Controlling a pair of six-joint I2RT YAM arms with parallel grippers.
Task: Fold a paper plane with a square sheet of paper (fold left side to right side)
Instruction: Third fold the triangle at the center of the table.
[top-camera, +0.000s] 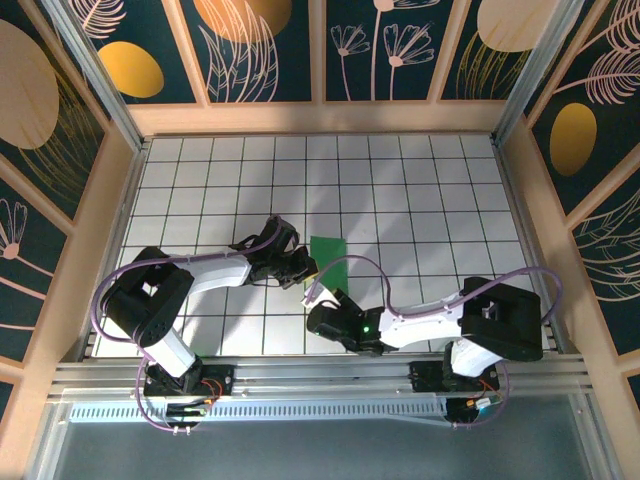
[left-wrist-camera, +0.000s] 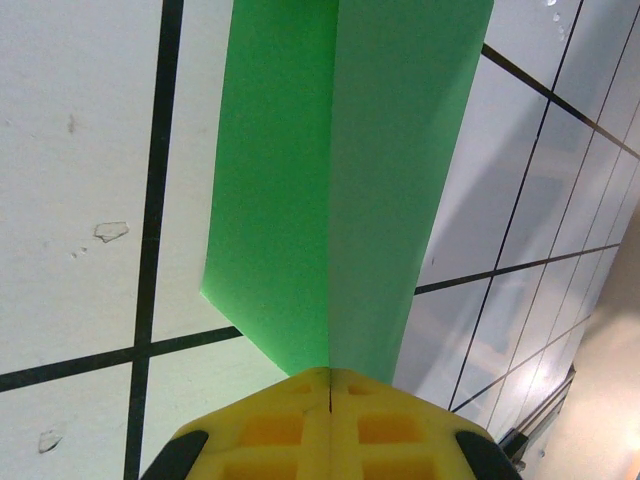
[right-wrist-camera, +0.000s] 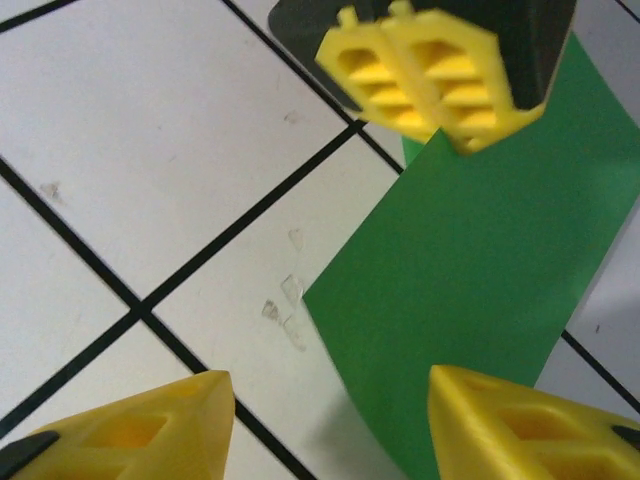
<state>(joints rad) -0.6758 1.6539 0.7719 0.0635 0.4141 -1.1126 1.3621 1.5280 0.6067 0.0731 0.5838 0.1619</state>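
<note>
Square sheet of paper is seen approx. mid-table, a bit nearer the near edge than the far one, and well apart from the L and R edges of the table. From the top view it reads as a narrow green strip, long axis running far-to-near.

Left gripper is clenched on the sheet. In the left wrist view its yellow fingertips are pressed together w/ no gap, and the paper runs straight into the seam between them. A sharp crease is seen running away from the grip, w/ a brighter face on one side and a duller face on the other. Both long edges are seen straight and clean against the black grid lines.

Right gripper is released: jaws are held apart, nothing grasped. In the right wrist view its fingers are set one to each side, w/ the sheet's near corner between them and untouched. A faint shadow is cast under that edge, so it is lifted slightly off the tile. Partway along the sheet's left edge the left gripper's clamp on the paper is seen.

Room: white tiles run unbroken from the sheet's far edge to the table's far edge and both far corners. The near side is crowded by both arms, w/ the grippers just beside each other.
</note>
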